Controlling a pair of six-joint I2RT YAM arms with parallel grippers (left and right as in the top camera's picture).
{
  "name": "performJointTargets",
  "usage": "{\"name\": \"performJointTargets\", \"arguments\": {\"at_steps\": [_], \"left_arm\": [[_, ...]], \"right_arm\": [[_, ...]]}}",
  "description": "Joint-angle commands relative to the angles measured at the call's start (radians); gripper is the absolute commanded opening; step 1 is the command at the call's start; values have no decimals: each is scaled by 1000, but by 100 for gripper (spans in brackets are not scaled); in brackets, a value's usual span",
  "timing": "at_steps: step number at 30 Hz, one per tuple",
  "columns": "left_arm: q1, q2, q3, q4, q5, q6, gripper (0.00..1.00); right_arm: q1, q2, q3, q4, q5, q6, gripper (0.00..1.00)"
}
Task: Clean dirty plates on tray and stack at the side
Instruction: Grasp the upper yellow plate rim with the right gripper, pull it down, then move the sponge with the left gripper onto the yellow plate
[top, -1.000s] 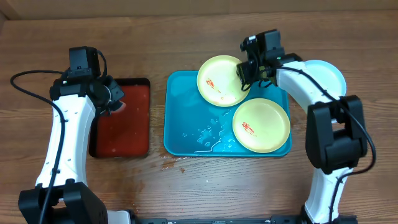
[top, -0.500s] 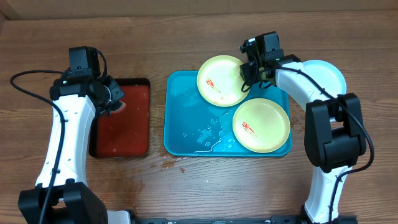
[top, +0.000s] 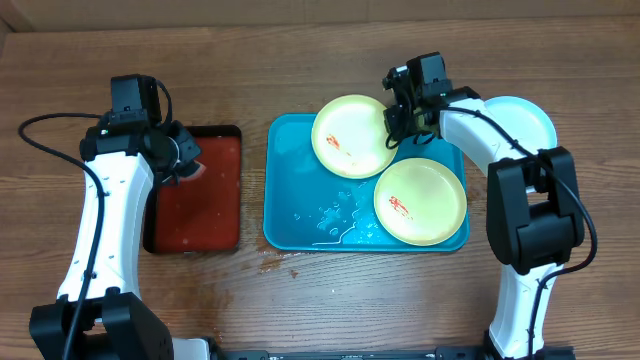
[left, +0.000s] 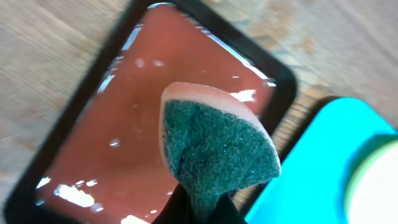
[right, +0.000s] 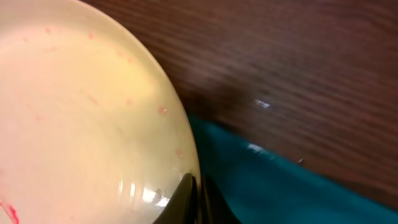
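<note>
One yellow-green plate (top: 348, 135) sits at the far side of the big blue tray (top: 295, 170). It has a small red smear, and its far edge pokes out over the tray's rim. The right gripper (top: 398, 122) is pinched tight on this plate's right edge. A second yellow-green plate (top: 420, 200) lies flat near the tray's right corner, with a red smear too. A light blue plate (top: 527, 120) sits on the table (top: 300, 310) right of the tray. Water drops (top: 335, 220) shine on the tray. The left gripper (top: 186, 155) squeezes a green sponge (left: 217, 149) above the wet dark red tray (top: 195, 215).
</note>
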Motion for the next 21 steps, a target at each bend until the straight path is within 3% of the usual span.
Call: {"name": "performJointTargets", "arguments": {"at_steps": [1, 10, 15, 18, 21], "left_arm": [[-18, 9, -22, 32, 133, 60, 5], [-191, 9, -96, 127, 170, 68, 4], [-316, 9, -139, 231, 164, 11, 4], [-383, 9, -167, 313, 144, -42, 4], [-441, 9, -193, 382, 99, -99, 4]], "right_arm": [[48, 6, 48, -74, 13, 45, 4], [133, 6, 113, -294, -48, 294, 4], [145, 6, 93, -323, -54, 301, 4], [145, 6, 78, -306, -54, 301, 22], [145, 6, 47, -256, -54, 300, 24]]}}
